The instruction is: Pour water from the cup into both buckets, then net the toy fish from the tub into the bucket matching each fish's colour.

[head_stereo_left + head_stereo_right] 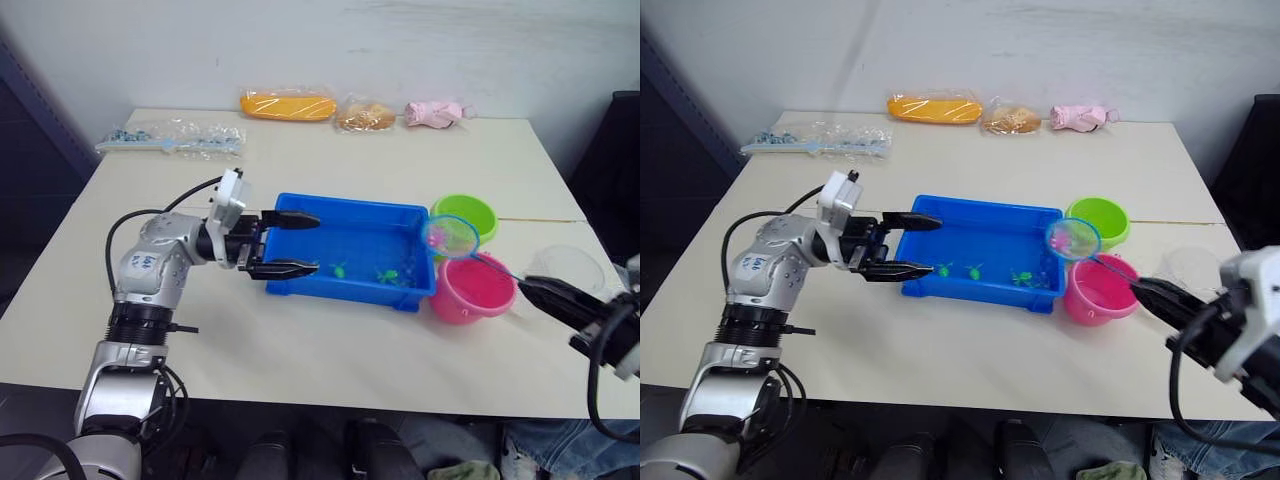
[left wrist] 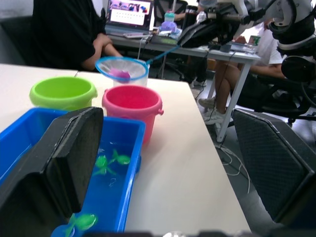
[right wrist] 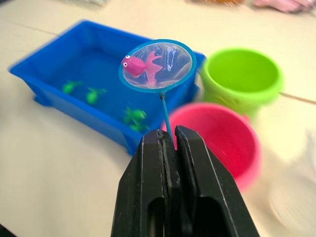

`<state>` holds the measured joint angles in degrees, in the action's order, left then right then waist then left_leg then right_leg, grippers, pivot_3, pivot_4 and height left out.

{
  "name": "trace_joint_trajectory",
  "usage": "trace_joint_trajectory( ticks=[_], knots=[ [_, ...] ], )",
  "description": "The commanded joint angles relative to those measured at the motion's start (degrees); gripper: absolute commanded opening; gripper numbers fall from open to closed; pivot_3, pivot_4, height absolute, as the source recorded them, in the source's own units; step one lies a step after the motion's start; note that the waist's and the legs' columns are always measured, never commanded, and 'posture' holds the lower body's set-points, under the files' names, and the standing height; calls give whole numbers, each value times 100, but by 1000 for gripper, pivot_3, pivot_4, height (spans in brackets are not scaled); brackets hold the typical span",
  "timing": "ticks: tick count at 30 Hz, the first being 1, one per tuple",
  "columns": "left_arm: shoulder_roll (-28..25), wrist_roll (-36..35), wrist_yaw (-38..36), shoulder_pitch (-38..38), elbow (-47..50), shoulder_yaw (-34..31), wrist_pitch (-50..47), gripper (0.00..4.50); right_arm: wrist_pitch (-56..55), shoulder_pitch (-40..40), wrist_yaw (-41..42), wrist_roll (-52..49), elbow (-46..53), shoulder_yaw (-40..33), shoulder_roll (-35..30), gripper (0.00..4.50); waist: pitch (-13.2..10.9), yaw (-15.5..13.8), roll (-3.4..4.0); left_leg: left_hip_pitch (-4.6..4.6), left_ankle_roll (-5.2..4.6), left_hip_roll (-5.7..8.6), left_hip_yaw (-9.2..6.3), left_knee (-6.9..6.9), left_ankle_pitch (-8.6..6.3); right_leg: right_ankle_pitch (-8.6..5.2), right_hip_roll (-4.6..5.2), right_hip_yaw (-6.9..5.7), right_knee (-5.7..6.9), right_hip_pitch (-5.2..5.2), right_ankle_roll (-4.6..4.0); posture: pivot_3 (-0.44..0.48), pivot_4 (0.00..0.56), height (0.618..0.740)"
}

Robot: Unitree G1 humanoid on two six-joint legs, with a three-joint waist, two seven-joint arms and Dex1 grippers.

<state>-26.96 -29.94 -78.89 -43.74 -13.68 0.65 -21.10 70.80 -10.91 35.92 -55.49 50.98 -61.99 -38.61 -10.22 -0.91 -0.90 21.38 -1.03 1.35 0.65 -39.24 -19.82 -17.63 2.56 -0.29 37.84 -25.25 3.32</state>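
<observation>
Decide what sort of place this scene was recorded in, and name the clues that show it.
Probably a shared office or robotics lab. Beyond the work table, the left wrist view shows a desk with an open laptop and seated people. The toy setup, blue tub and buckets, suggests a staged test.

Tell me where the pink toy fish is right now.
The pink toy fish lies in the light-blue-rimmed hoop net, held by the right gripper above the blue plastic tub's right end, beside the pink bucket.
</observation>
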Motion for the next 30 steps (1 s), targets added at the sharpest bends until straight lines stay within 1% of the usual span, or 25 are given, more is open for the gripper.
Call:
trace_joint_trajectory(
  ticks=[1,2,5,12,14,17,21,24,30],
  knots=[
    [63,-19,-91,-144,-125,-35,175,4483,-458,-634,-92,103,379,-520,-11,0,0,-14,0,-6,-1,0,3,1,0,0,0,3,-3,5,0,0,150,740],
    [83,-3,-99,-160,-193,-35,212,4483,-643,-851,-67,244,440,-499,9,0,0,-13,0,-16,-2,0,3,1,-1,0,-2,4,-11,15,0,0,150,740],
    [144,45,-127,-171,-357,-16,322,4483,-1166,-1199,-327,763,580,-99,278,0,0,-11,0,-30,-9,-1,4,1,-5,0,-4,7,-17,30,0,0,150,740],
    [179,75,-142,-162,-449,-21,390,4483,-2853,-2295,-494,2997,653,1084,207,0,1,-6,0,-67,-23,-1,1,2,-13,1,-4,8,-27,71,2,0,150,740],
    [174,72,-134,-152,-439,-23,391,4483,-3175,-2338,-655,3351,594,1216,299,0,1,-11,0,-72,-24,-1,1,2,-13,0,-3,9,-27,76,2,0,150,740],
    [153,83,-146,-151,-458,-19,397,4483,-4317,-2564,-639,4217,332,1757,362,0,1,-9,0,-74,-6,0,2,5,-4,0,-5,9,-28,76,3,0,150,740],
    [119,89,-147,-164,-460,-28,380,4483,-5534,-2883,-731,5276,75,2387,393,0,1,-8,0,-80,-3,-1,5,5,-2,0,-8,12,-26,77,3,0,150,740],
    [91,81,-135,-149,-424,-44,351,4483,-5975,-2934,-973,5886,-94,2625,419,0,1,-11,0,-80,-1,0,6,6,-2,0,-9,12,-26,77,3,0,150,740],
    [80,45,-71,-52,-291,-54,291,4483,-6625,-2836,-1366,7048,-444,2815,404,0,1,-10,0,-82,0,0,8,6,-1,0,-9,14,-26,78,2,0,150,740]
  ],
)
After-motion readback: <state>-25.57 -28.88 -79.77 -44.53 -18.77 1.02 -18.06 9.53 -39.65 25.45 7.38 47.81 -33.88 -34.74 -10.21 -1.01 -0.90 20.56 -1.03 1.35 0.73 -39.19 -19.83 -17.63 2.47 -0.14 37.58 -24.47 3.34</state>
